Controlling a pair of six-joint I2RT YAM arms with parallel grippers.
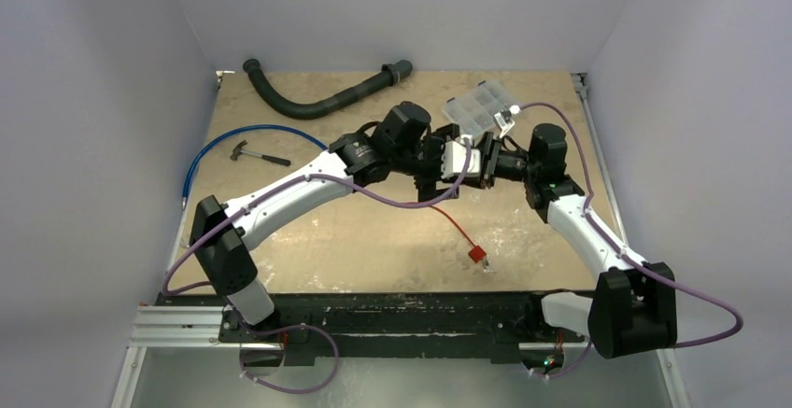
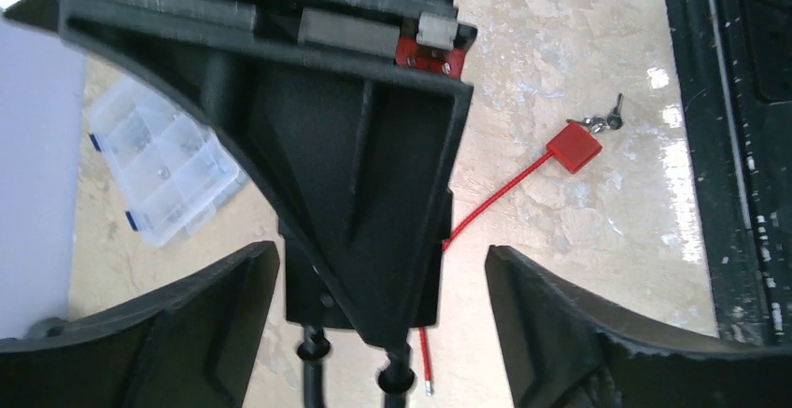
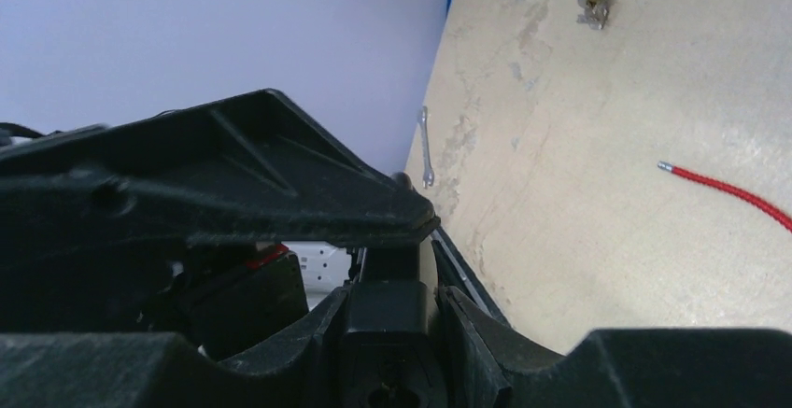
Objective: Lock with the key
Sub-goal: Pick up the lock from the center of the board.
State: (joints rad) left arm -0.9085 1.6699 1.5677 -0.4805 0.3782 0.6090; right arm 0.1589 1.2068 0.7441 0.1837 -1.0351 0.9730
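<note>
Red lock body (image 2: 573,147) — key (image 2: 602,122) just beside

Both arms stand on a black mounting rail (image 1: 392,319). The left arm (image 1: 280,198) and the right arm (image 1: 584,226) share one build: smooth white link shells joined by blocky black joint housings, with the bulkiest black blocks just above the rail. Farthest from the rail, the wrist motors are round black drums. A purple cable (image 1: 411,203) trails along each arm, hanging in a slack loop below the rail's left end and bulging out past its right end. The left gripper (image 2: 381,251) has broad, curved fingers (image 2: 187,333) of matte black moulded plastic with ribbed hollows. The right gripper (image 3: 388,301) is of the same scuffed black plastic.
</note>
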